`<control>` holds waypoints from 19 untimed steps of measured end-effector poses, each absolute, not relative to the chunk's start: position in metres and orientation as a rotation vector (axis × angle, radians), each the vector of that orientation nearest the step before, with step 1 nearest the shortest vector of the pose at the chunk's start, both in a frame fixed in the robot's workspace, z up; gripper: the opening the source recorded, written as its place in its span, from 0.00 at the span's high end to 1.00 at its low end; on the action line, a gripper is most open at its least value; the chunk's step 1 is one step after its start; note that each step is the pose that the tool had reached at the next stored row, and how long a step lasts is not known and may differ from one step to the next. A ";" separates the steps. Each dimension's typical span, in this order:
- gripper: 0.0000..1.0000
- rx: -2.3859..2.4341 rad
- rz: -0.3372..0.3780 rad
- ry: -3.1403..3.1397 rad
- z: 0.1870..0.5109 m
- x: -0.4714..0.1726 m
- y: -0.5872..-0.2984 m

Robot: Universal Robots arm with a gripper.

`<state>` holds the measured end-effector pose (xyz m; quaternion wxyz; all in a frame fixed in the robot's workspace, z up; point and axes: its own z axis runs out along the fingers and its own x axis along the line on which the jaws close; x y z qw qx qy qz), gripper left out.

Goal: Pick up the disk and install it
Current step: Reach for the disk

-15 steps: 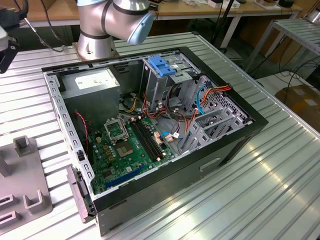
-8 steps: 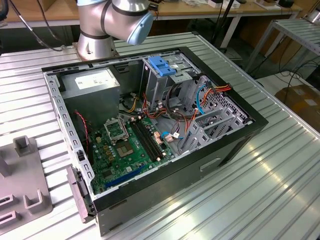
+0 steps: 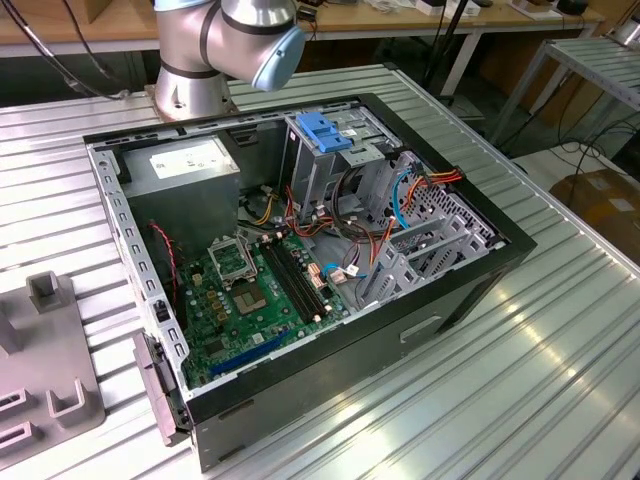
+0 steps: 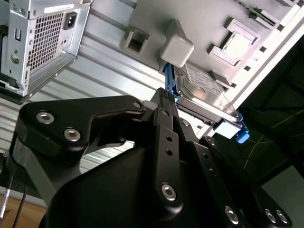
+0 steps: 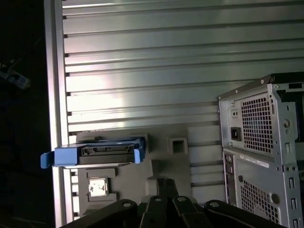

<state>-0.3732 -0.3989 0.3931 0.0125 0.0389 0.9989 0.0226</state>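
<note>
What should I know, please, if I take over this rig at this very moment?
End effector: close to the blue rail of the disk in the second wrist view. It is shut and holds nothing.
Disk: sitting on the grey fixture plate on the slatted table, outside the computer case.
Done: nothing visible yet; the disk is not lifted.
Left: both the pick-up and the install into the open case.
</note>
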 end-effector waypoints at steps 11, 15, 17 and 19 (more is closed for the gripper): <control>0.90 0.122 0.072 3.116 0.393 -0.394 -0.398; 0.90 0.122 0.072 3.119 0.393 -0.394 -0.398; 0.90 0.111 0.072 3.125 0.393 -0.396 -0.395; 0.90 0.090 0.072 3.126 0.392 -0.398 -0.394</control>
